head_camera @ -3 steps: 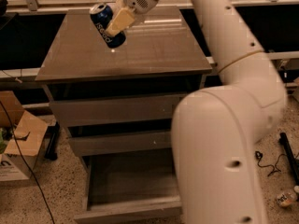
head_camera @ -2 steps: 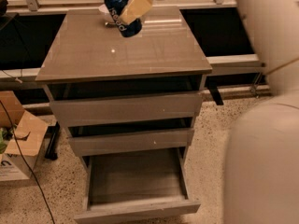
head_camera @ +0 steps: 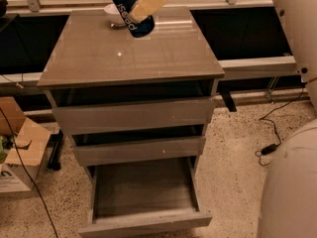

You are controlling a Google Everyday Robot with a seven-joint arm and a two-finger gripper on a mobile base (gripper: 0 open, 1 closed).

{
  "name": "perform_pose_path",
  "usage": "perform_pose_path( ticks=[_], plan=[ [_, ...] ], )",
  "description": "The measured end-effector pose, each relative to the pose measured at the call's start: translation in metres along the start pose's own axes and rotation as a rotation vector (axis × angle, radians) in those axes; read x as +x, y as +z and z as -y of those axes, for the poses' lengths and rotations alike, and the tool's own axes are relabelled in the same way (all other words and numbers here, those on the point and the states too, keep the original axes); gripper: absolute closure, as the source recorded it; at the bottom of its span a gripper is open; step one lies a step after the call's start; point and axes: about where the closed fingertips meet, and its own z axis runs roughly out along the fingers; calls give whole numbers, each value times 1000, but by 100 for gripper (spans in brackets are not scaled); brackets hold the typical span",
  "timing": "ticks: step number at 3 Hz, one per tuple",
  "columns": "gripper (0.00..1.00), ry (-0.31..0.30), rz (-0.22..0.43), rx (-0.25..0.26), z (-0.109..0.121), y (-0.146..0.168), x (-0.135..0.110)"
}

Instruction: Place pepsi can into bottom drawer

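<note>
Pickup judged done. In the upper middle of the frame, pincer (head_camera: 139,9) clenched on the pepsi can (head_camera: 124,1), one tan finger (head_camera: 151,1) laid across the blue side, white lettering toward the camera. Can tilted, silver top toward the upper left, held over the back edge of the worktop (head_camera: 129,56), just in front of the white bowl (head_camera: 112,15). Apparently clear of the surface, though hard to say for sure.

Left to do, by this reading: everything after the pickup. Bottom drawer (head_camera: 143,190) already pulled out at the lower middle of the frame, grey base bare. Well apart from the can, with two shallower drawers (head_camera: 133,115) in between. Calls for carrying forward past the worktop's front edge, lowering in front of those two, setting down inside and letting go.

Hidden or doubtful: second finger behind the can, not visible. Wrist and part of the arm cut off at the top edge, the very top of the can clipped there too. Bowl mostly covered by the can. Pale robot arm (head_camera: 292,182) filling the right edge and lower right corner, its shape hard to read. Front of the bottom drawer close against the lower edge of the frame.
</note>
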Motion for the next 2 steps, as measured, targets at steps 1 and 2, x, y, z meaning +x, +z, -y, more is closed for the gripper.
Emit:
perform_pose_path(
  ticks=[1,2],
  plan=[
    [100,3,-64,-66,-21,8,15],
    [100,39,-139,-116,-59,-5,28]
  ],
)
